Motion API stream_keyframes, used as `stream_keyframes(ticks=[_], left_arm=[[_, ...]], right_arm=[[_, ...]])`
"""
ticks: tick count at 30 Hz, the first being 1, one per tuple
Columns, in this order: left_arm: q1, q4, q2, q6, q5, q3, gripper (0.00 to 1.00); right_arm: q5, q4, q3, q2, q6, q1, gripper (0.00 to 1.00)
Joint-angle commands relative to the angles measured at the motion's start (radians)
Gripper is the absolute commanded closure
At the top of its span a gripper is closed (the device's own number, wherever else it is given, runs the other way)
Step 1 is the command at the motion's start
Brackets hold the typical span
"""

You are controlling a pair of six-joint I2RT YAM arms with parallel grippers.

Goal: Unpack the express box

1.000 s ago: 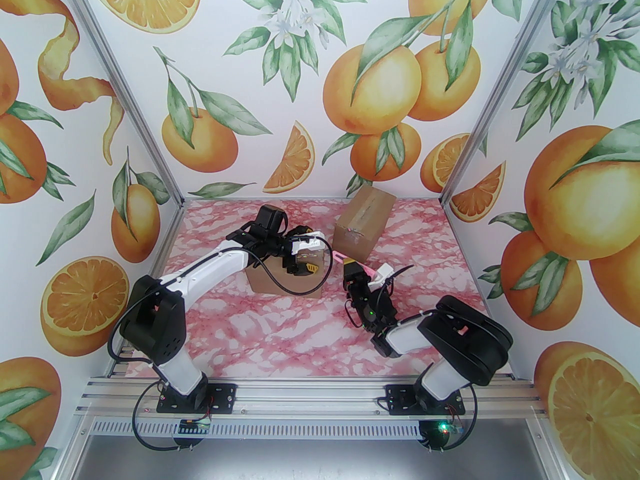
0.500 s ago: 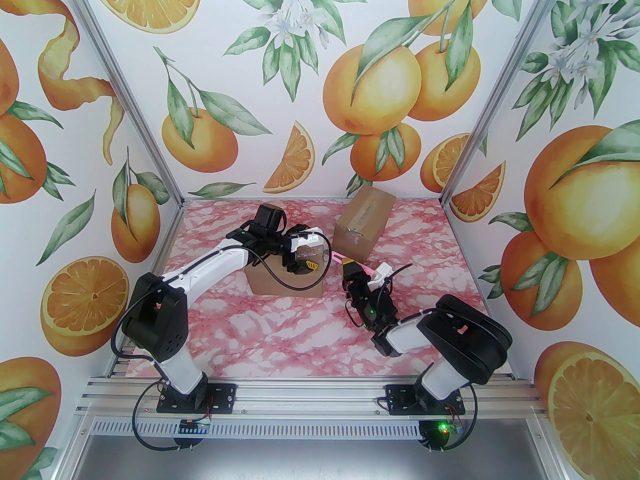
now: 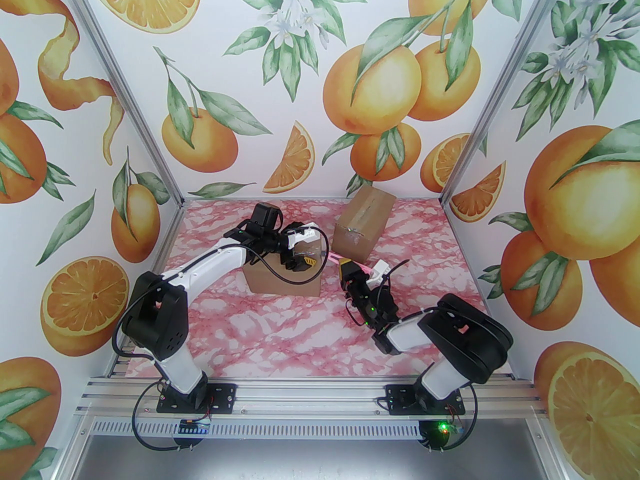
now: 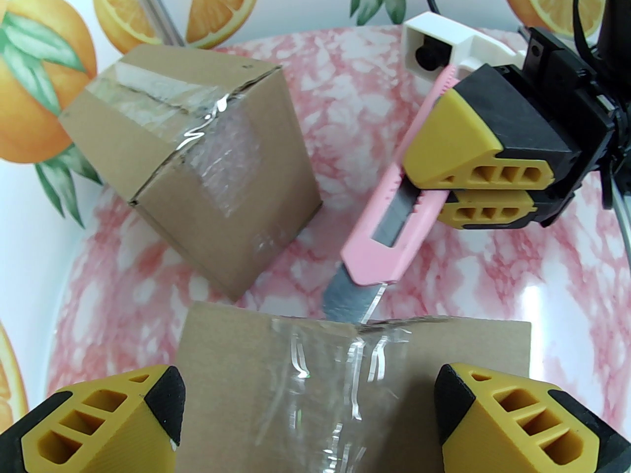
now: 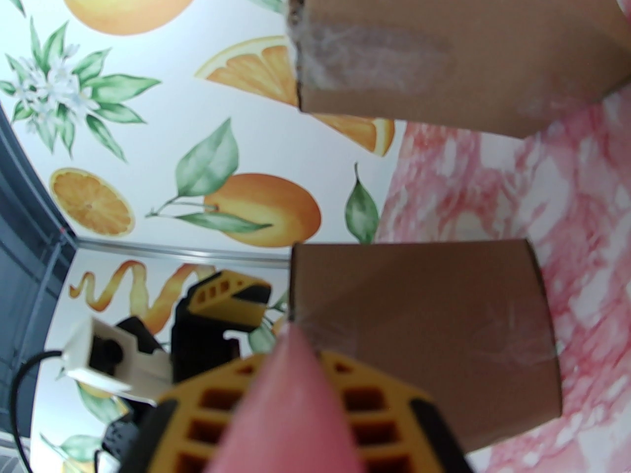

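The express box (image 3: pixel 280 280), brown cardboard with clear tape along its top seam (image 4: pixel 325 392), lies left of the table's middle. My left gripper (image 3: pixel 301 253) hovers over its top, open, its yellow fingertips (image 4: pixel 98 422) spread to either side of the tape. My right gripper (image 3: pixel 347 269) is shut on a pink utility knife (image 4: pixel 389 234). The knife's bare blade (image 4: pixel 347 301) reaches the box's far top edge at the taped seam. In the right wrist view the knife's handle (image 5: pixel 291 402) points at the box's corner (image 5: pixel 419 323).
A second taped cardboard box (image 3: pixel 363 223) stands tilted at the back, just beyond the knife, with crumpled tape on its end (image 4: pixel 227 165). Printed orange walls close in the pink marble table (image 3: pixel 280 338) on three sides. Open tabletop lies between the arms' bases.
Both grippers have crept a little toward the back left. The knife has moved closer to the express box's edge. The left gripper has stayed open, the right shut on the knife.
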Motion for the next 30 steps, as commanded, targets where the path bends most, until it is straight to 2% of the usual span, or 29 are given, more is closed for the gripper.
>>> stream_keyframes(ticks=[1, 8, 18, 26, 30], left_arm=[[0.031, 0.032, 0.029, 0.002, -0.073, -0.023, 0.14], [0.055, 0.029, 0.038, -0.015, -0.066, -0.03, 0.15], [0.06, 0.079, 0.076, -0.137, -0.091, -0.012, 0.16], [0.059, 0.07, 0.007, -0.102, -0.08, -0.04, 0.15], [0.057, -0.016, -0.064, 0.007, -0.049, -0.053, 0.14]], right_arm=[[-0.092, -0.011, -0.005, -0.035, 0.002, 0.012, 1.0], [-0.105, -0.096, -0.021, -0.11, -0.01, 0.013, 1.0], [-0.13, -0.205, -0.023, -0.183, -0.01, 0.007, 1.0], [-0.088, -0.027, -0.039, -0.096, 0.054, 0.004, 1.0], [-0.082, 0.043, -0.027, -0.049, 0.073, 0.004, 1.0]])
